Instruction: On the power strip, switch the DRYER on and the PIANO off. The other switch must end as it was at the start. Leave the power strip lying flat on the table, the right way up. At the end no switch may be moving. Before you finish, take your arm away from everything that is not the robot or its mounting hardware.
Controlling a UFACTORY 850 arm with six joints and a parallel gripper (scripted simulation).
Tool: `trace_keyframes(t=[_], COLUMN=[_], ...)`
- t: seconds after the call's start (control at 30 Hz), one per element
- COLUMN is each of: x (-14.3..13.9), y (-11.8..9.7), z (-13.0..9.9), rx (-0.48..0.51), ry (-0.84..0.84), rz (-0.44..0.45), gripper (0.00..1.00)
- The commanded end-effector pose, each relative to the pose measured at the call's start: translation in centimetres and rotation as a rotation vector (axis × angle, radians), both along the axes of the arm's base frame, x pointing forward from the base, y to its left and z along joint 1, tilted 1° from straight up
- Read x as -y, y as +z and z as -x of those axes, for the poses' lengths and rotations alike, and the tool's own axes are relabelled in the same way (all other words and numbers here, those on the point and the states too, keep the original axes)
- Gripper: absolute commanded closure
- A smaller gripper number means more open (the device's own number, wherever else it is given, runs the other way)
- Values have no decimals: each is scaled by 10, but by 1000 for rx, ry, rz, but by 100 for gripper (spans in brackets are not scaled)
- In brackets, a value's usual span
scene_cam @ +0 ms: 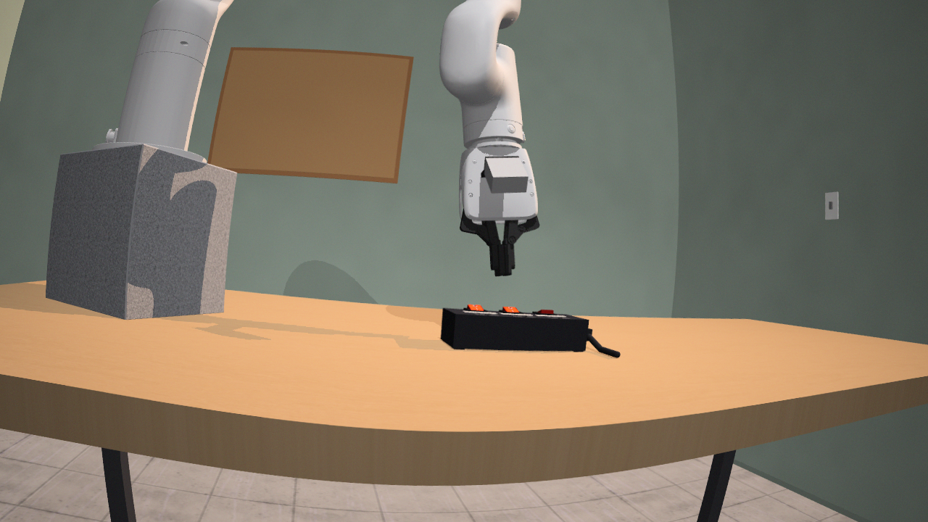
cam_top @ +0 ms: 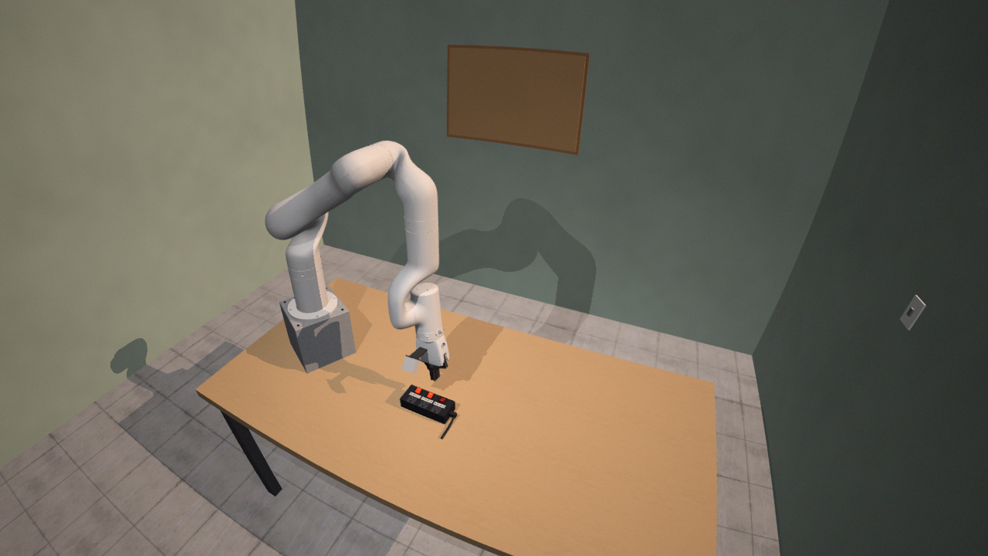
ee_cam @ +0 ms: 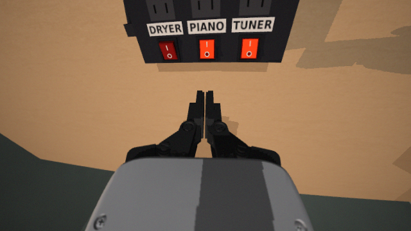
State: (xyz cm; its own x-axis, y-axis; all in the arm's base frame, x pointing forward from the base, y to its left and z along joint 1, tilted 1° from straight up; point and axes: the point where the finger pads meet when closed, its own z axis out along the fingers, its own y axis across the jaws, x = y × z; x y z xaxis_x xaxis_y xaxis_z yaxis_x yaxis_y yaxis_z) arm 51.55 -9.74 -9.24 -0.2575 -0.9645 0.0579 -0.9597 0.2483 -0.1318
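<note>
The black power strip (ee_cam: 210,30) lies flat on the wooden table, right way up; it also shows in the top view (cam_top: 428,402) and the exterior view (scene_cam: 514,328). Its three rocker switches are labelled. The DRYER switch (ee_cam: 168,51) is dark red. The PIANO switch (ee_cam: 207,49) and the TUNER switch (ee_cam: 249,48) are bright orange-red. My gripper (ee_cam: 205,101) (scene_cam: 502,267) is shut and empty. It hangs above the table just behind the strip's switch side, apart from it.
The arm's grey stone base block (scene_cam: 135,231) stands on the table's left rear part. The strip's short black cord (scene_cam: 603,347) sticks out from its right end. A brown board (cam_top: 515,97) hangs on the back wall.
</note>
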Motion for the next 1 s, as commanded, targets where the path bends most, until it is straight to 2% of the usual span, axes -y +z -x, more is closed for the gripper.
trace_keyframes(t=[0.0, 0.97], x=[0, 1], y=[1, 3], z=[-1, -2], rx=[2, -3], ry=[0, 23], rz=[0, 15], gripper=[100, 100])
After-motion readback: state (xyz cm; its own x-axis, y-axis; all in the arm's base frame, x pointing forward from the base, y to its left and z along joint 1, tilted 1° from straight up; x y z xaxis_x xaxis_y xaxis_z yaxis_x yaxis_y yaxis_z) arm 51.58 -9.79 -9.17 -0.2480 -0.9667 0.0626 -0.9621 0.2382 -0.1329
